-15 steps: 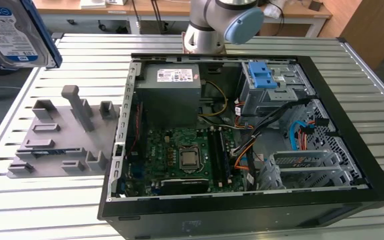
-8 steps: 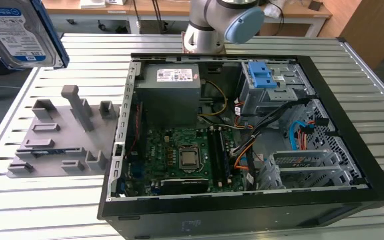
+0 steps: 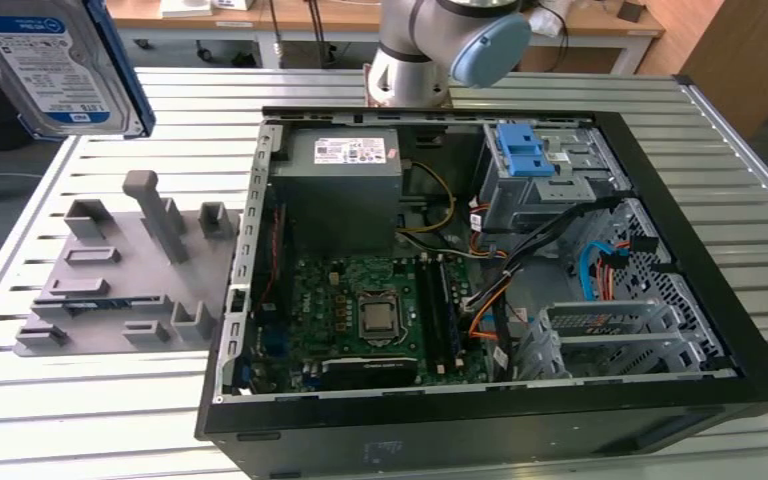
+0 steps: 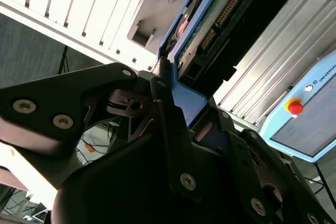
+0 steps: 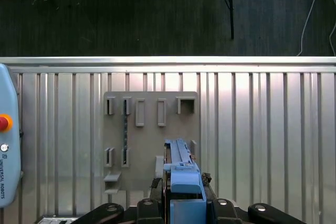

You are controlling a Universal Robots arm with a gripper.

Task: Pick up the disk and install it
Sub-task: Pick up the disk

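You had the disk clamped between the fingers by its blue tab, above the grey rack on the counter. I judged it rigid, weighty and shock-sensitive, so the bracket suited gripping.

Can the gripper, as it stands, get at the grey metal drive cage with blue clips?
Probably yes: the black computer case lies open and nothing covers the grey cage. The gripper is shut on the silver-grey, blue-framed disk.
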